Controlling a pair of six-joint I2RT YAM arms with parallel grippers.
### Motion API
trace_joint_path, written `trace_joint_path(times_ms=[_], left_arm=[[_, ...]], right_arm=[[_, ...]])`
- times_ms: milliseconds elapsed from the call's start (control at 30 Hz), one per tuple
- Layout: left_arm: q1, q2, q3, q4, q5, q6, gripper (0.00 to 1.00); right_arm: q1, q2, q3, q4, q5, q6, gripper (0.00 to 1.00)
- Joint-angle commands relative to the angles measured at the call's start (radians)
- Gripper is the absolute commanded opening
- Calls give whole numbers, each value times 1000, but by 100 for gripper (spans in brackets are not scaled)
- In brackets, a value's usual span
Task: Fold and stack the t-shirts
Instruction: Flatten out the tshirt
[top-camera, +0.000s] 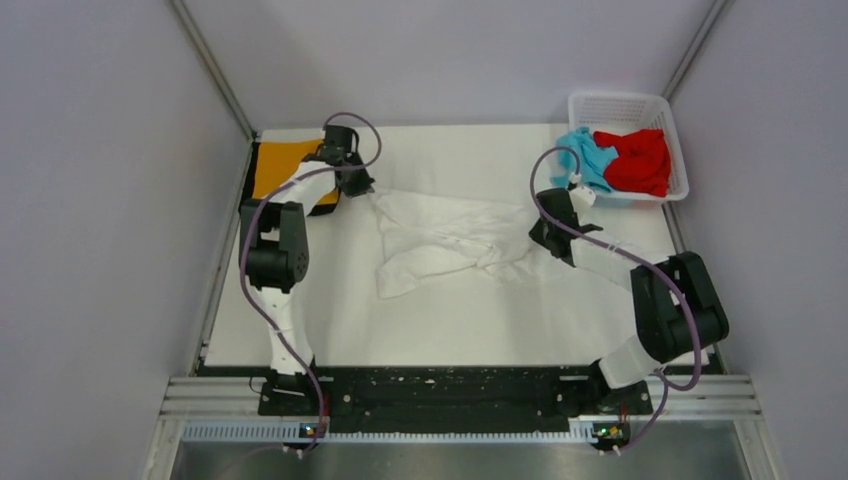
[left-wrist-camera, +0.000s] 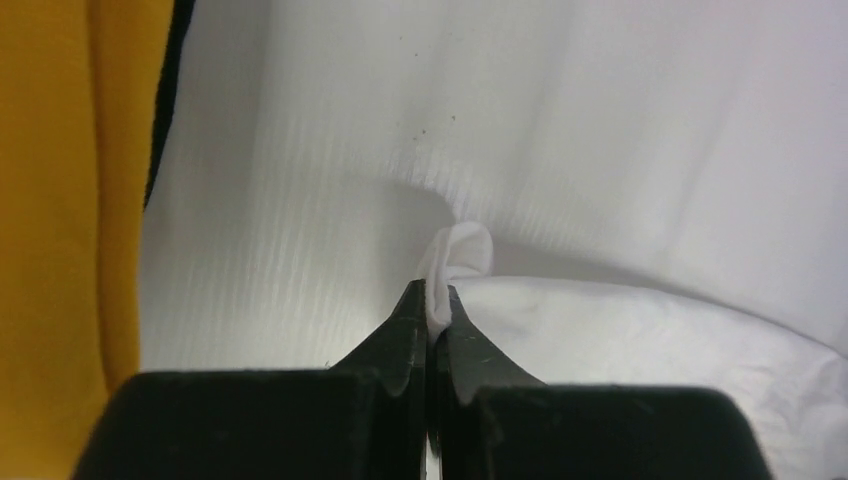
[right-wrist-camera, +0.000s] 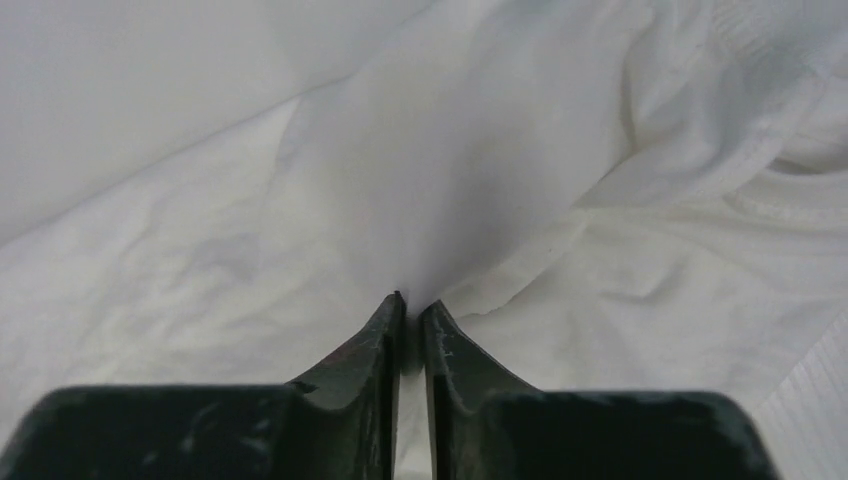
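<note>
T-shirt (top-camera: 440, 240), white, spans left-right, clamped by left pincer (left-wrist-camera: 430, 308) and right pincer (right-wrist-camera: 412, 306)

Here's the white surface (top-camera: 450, 330). Across the middle of the frame the white t-shirt (top-camera: 440, 240) lies rumpled, stretched from left to right, with bare surface below it. In the upper left corner the orange t-shirt (top-camera: 280, 165) lies flat, black trim along its edge. In the upper right corner sits the white lattice basket (top-camera: 625, 103).

A robotics lab cell is indicated: a white bench (top-camera: 450, 330) is enclosed by plain grey panels (top-camera: 90, 200) on metal framing (top-camera: 218, 75), and a left arm (top-camera: 272, 255) and a right arm (top-camera: 665, 300) are bolted to a rail (top-camera: 210, 395) at its near edge.
</note>
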Motion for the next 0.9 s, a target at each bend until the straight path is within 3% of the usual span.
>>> trace_joint_path(times_ms=[0,67,300,433,567,633,733,867], left_arm=[[-2,-144,-12,40,-72,22,0],[-2,-182,1,34,-107,35,0],[1,-288,99,90,-225,89,0],[17,-229,336,69,-237,119,0],[52,-126,679,-13,-212,127,0],[63,-126,756,7,-192,128,0],[64,-205,680,90,-185,151,0],[64,-345,384,161,-183,174,0]], right_arm=[[5,-24,92,44,41,-45,9],[5,-48,151,0,30,-96,0],[-22,-74,426,-161,-23,-259,0],[-82,46,690,-186,-157,-338,0],[-128,207,1077,-283,-293,-389,0],[-133,253,1216,-305,-320,-413,0],[-133,269,1302,-336,-339,-456,0],[-133,218,1217,-426,-357,-493,3]])
